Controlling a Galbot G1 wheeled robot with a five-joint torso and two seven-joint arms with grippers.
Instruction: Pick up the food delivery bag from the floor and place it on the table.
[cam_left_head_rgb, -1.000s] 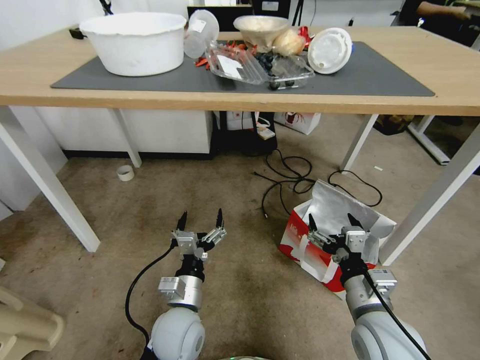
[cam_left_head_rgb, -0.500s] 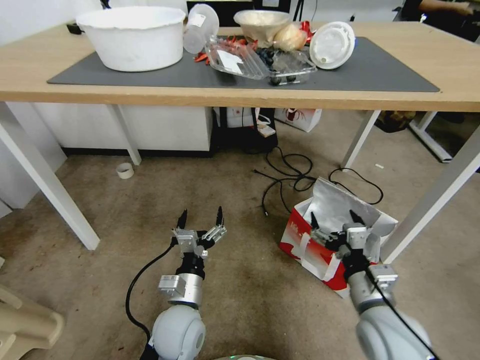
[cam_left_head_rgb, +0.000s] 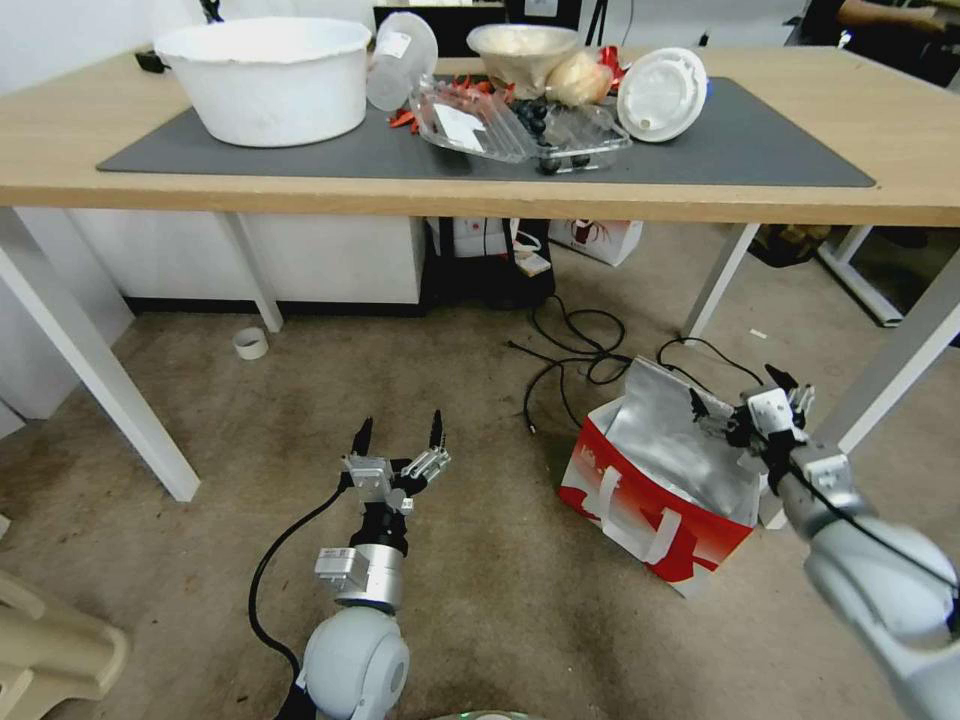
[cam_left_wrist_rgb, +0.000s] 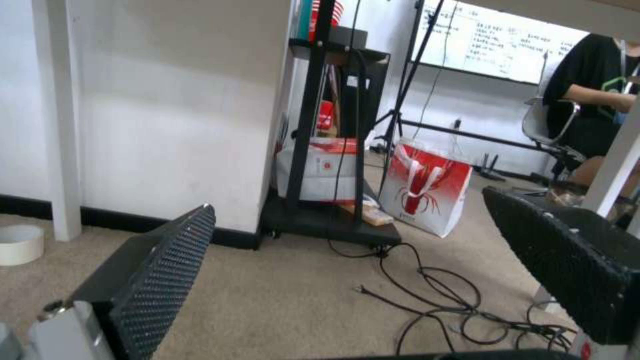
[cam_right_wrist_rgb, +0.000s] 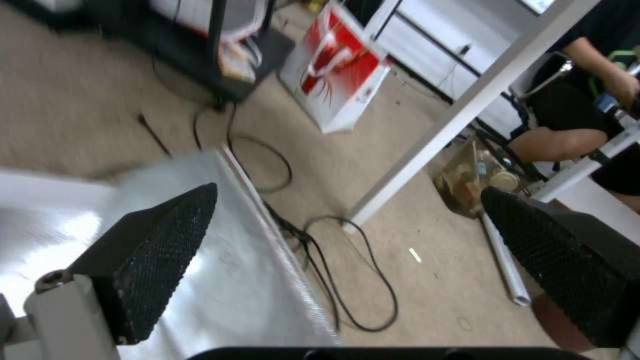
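Two grippers were in play, and only one was at work. The right gripper (cam_left_head_rgb: 745, 400) hung over the far, open edge of the food delivery bag (cam_left_head_rgb: 655, 480), its fingers spread apart with nothing between them. The left gripper (cam_left_head_rgb: 398, 432) sat idle over bare carpet, well apart from the bag, fingers likewise apart and empty.

The bag stood on the floor (cam_left_head_rgb: 200, 420) beside a white leg of the table (cam_left_head_rgb: 480, 200), its mouth gaping and the silver foil lining exposed. A white strap handle (cam_left_head_rgb: 640, 520) lay against the red near face. In the right wrist view, the foil wall (cam_right_wrist_rgb: 220, 250) ran under one finger while the other finger stood over open carpet, so the jaws appeared to straddle the bag's rim rather than a handle.

Recommended procedure, as judged from this position:

1. The rim or a strap should sit fully between the pads before closure. Foil-lined paper is thin and slippery, so a shallow bite would likely slip or tear.
2. A strap would probably carry the load better than the bare paper edge, if one could be reached.
3. The lift should go straight up first. The table leg stood just beside the bag, and loose black cables (cam_left_head_rgb: 590, 350) lay on the carpet behind it, either of which could snag a swinging bag.
4. The tabletop carried a large white bowl (cam_left_head_rgb: 265, 75) and food containers on its grey mat (cam_left_head_rgb: 750, 140). The mat's right end looked the freest landing spot.
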